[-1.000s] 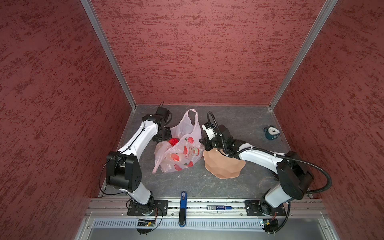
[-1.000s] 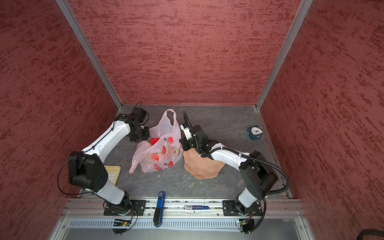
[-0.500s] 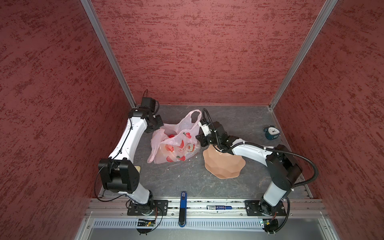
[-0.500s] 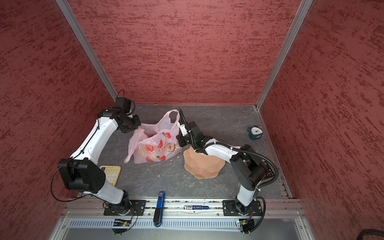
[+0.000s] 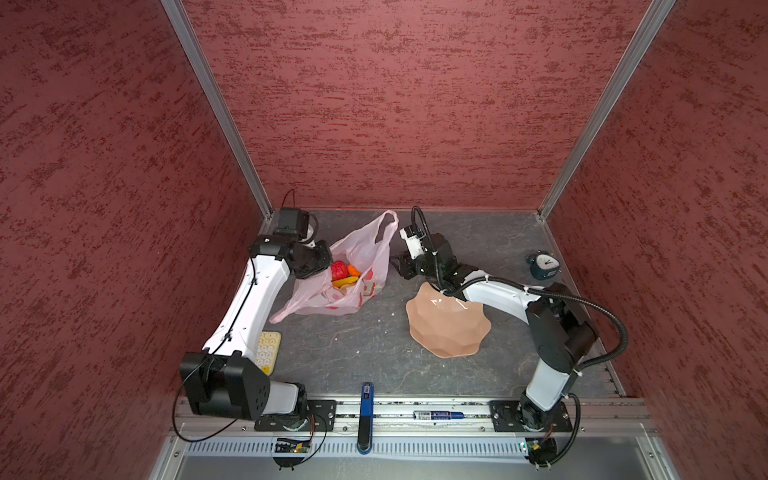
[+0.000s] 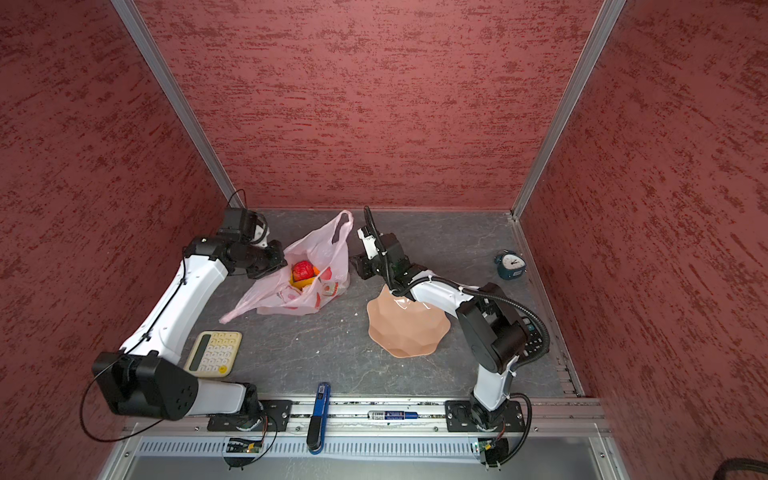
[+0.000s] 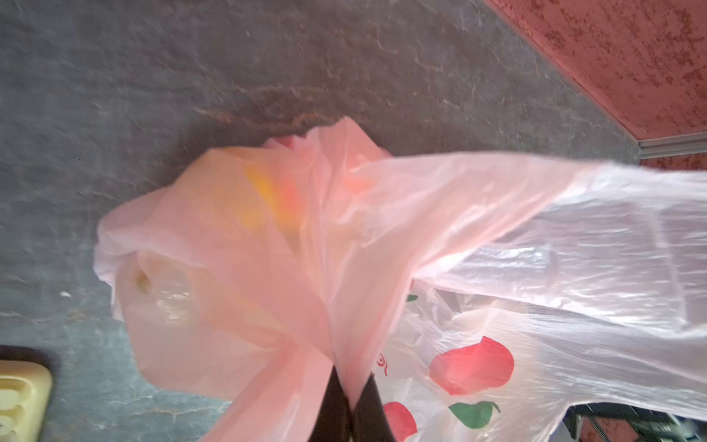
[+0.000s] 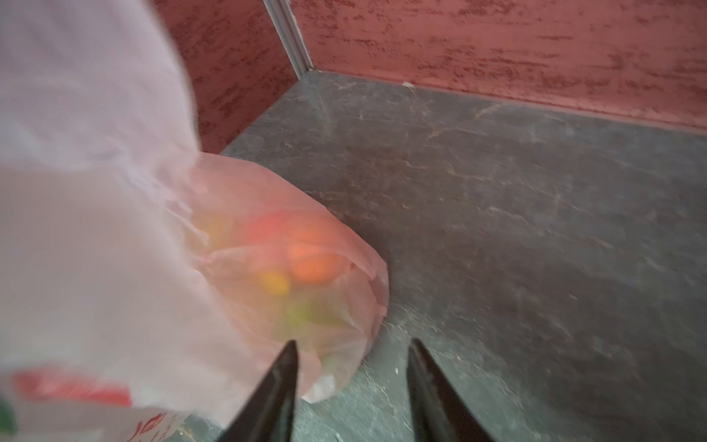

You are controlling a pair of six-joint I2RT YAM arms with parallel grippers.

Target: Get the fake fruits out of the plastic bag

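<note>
Right gripper (image 8: 352, 344) is just letting go of the bag (image 5: 365, 249). Its jaws are sitting apart now with nothing in them, hovering just past the dish's (image 5: 449, 332) far edge. Left gripper (image 7: 350, 386) is still pinching the bag's film tight and has been lifting it up, beside the dish. The mouth is gaping now and the fruits (image 5: 339, 271) are showing inside, 0 out so far. I'm guessing the right is free to grab 1.
</note>
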